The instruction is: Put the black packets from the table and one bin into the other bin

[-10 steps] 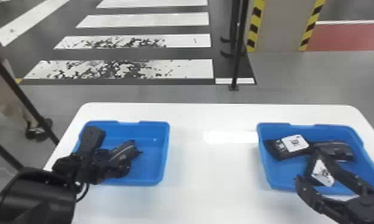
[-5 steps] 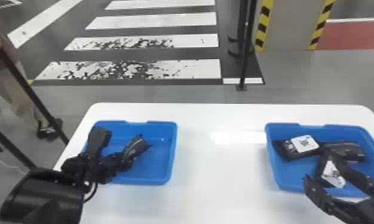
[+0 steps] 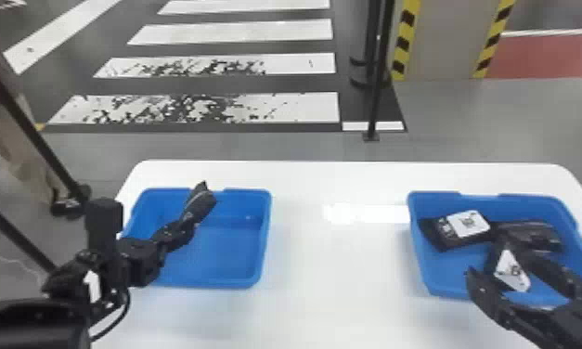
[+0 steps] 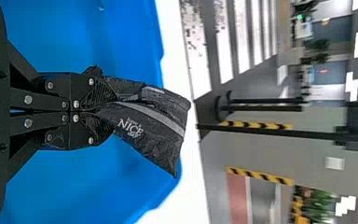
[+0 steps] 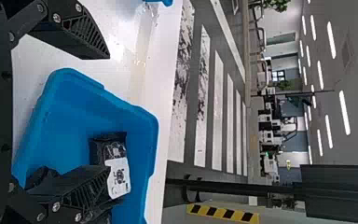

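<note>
In the head view my left gripper point(image 3: 185, 228) is over the left blue bin point(image 3: 231, 284), shut on a black packet point(image 3: 200, 204) that points toward the bin's rear rim. The left wrist view has the left gripper point(image 4: 103, 111) gripping one end of this packet point(image 4: 154, 126), its far end fanned out. My right gripper point(image 3: 491, 261) stands open over the front of the right blue bin point(image 3: 426, 274). That bin has a black packet with a white label point(image 3: 469, 223), another dark packet point(image 3: 538, 234) and a white-labelled one point(image 3: 512, 273) by the fingers. In the right wrist view, the right gripper point(image 5: 108, 113) has a labelled packet point(image 5: 118, 176) beside one finger.
Both bins stand on a white table point(image 3: 336, 278), with bare tabletop between them. Beyond its rear edge are a black post point(image 3: 377, 93) and a striped pillar point(image 3: 438, 42). A dark slanting pole point(image 3: 29, 125) stands past the left side.
My left gripper has raised the packet from low in the left bin toward its rear rim. The head view has shifted slightly. The right gripper looks unmoved over its bin.
</note>
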Tool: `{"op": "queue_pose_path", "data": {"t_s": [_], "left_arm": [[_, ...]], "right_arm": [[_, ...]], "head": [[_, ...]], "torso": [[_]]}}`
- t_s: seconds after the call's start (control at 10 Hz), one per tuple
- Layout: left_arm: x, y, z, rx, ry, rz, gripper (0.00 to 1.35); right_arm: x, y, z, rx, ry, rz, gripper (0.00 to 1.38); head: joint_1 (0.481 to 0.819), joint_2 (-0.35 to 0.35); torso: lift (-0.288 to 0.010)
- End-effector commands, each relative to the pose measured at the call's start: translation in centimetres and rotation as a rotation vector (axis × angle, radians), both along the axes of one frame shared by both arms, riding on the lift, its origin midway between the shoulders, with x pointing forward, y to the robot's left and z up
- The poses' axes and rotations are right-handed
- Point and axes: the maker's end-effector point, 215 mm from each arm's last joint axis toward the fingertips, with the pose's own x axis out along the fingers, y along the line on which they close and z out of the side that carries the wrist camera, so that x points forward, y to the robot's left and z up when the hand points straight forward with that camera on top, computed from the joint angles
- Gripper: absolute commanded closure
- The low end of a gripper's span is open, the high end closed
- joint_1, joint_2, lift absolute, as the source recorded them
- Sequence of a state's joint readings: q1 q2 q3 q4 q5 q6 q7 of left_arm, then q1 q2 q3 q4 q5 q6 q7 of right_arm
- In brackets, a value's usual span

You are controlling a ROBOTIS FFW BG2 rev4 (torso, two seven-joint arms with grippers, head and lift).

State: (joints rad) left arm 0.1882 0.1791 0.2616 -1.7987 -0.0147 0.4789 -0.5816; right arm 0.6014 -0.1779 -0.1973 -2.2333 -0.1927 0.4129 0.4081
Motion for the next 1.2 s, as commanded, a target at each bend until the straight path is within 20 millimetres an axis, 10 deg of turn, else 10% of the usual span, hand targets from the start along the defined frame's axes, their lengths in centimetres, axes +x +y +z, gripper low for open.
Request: {"op": "queue_pose_path", "data": {"t_s": [0.0,0.3,0.7,1.1], "left_arm": [[-1.3,-1.4,4.5,-0.076,-0.119,-0.001,1.21],[-3.0,-7.2,8.0,-0.252,-0.233,-0.046,1.21],[-4.0,-20.1,9.1,-0.418,-0.21,-0.242,1.21],[-4.8,-25.2,10.8,-0.499,-0.216,-0.332,1.21]], "right_arm": [[0.4,1.1,2.2,0.015,-0.037,0.018,0.19],[2.2,6.7,8.5,0.048,-0.126,0.138,0.19],[4.9,16.2,14.1,0.178,-0.22,0.332,0.2],[7.0,21.6,13.2,0.206,-0.219,0.422,0.19]], "head": [[0.695,0.097],[0.695,0.101],[0.695,0.067],[0.695,0.049]], "torso": [[-0.11],[-0.11],[-0.11],[-0.11]]}}
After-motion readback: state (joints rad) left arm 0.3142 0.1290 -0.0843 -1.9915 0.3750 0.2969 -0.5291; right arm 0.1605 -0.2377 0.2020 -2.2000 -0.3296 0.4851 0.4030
